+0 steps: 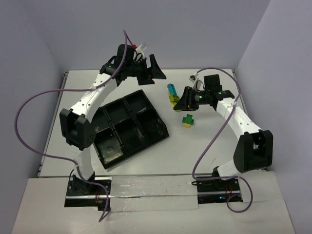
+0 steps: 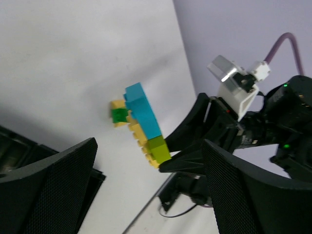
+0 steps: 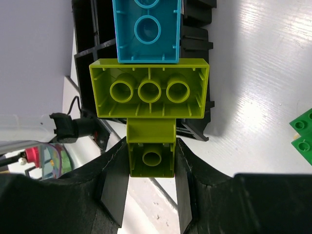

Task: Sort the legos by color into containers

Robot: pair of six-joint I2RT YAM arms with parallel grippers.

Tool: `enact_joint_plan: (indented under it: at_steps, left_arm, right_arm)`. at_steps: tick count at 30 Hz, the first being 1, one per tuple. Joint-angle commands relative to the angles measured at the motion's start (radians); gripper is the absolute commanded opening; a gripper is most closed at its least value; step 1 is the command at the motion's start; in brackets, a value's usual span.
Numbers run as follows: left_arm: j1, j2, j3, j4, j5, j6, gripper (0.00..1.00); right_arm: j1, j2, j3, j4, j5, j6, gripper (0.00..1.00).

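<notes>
Legos [image 3: 148,92] hang as one mixed stack, right gripper [image 3: 151,163] clamped on just the end lime brick [image 3: 151,151], so the rest could snap off.

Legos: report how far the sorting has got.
Done: nothing. No brick shows in the tray.
In hand: the right tool is shut on the bottom brick of a stack of blue and yellow-green bricks stuck together. The left tool is open and empty.
Left: split the stack and bin each colour, then sort the green-and-yellow clump on the table.
</notes>
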Motion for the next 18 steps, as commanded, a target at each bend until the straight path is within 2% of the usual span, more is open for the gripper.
enact_joint_plan:
  at_steps: [1,4,10,14,18]
  left_arm:
    - [0.003,0.012,-0.02,0.147,0.121,-0.171,0.95]
    - [-0.012,0.033,-0.01,0.163,0.12,-0.192,0.95]
    - [-0.043,0.123,0.066,0.029,0.102,-0.217,0.94]
    - [-0.05,0.13,0.015,0.091,0.133,-0.265,0.93]
    - [-0.073,0.173,0.057,0.057,0.13,-0.254,0.92]
  right_arm:
    - [-0.004,-0.052,0.048,-0.032,-0.014,-0.051,0.0]
    - [-0.004,-0.055,0.051,-0.048,0.024,-0.057,0.0]
    - [0.005,-0.069,0.056,-0.064,0.108,-0.067,0.0]
    - [0.015,-0.073,0.056,-0.07,0.136,-0.073,0.0]
    - [0.031,-0.076,0.058,-0.073,0.15,-0.077,0.0]
